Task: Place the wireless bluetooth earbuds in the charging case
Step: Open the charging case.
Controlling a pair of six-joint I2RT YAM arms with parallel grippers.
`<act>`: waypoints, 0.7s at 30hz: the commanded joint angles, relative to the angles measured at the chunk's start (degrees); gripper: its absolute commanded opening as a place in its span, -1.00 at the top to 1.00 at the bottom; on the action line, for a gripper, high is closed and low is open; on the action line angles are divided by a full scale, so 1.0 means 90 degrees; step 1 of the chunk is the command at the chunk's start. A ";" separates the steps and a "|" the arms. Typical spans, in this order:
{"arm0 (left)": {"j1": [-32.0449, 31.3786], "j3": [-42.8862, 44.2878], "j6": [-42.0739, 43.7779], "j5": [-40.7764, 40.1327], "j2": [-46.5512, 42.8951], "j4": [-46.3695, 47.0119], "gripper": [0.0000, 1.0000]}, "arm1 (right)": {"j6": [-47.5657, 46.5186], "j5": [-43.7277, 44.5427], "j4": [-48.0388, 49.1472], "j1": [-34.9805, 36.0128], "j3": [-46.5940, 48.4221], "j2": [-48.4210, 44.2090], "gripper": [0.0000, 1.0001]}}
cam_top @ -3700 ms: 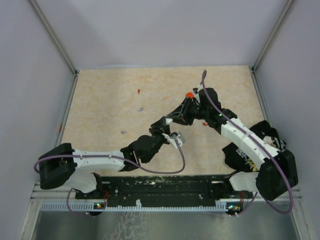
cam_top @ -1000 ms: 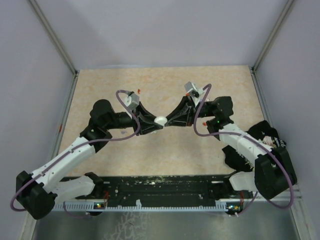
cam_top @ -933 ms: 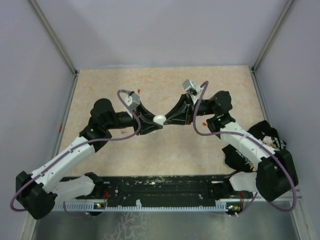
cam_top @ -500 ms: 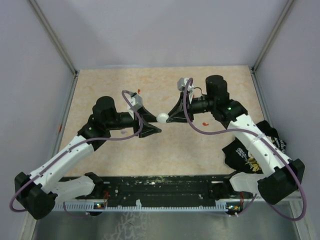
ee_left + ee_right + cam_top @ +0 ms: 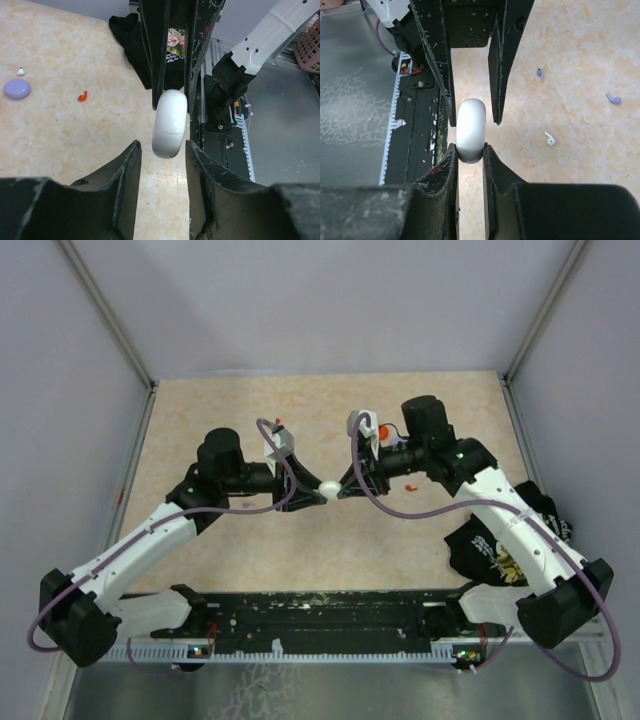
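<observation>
1. The white charging case point(image 5: 470, 125) hangs in the air above the middle of the tabletop point(image 5: 200, 410), pinched at one end by the right jaws.
2. The left jaws stand spread on either side of its free end, with a sliver of gap each side, gripping nothing.
3. The case looks shut, so I'd say the step in hand is getting the lid open.
4. The earbuds lie loose on the tabletop: two red earbuds point(image 5: 82, 95), two white earbuds point(image 5: 549, 139) and two lavender earbuds point(image 5: 540, 74) point(image 5: 613, 98).
5. Next, I reckon, the left jaws must close squarely on the lid half while the right jaws hold firm. That smooth shell could slip.
</observation>
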 commanded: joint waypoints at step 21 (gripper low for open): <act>0.0045 -0.0406 -0.0380 0.0237 -0.0029 0.0882 0.07 | -0.0119 0.0210 0.0169 0.0300 0.0478 0.0126 1.00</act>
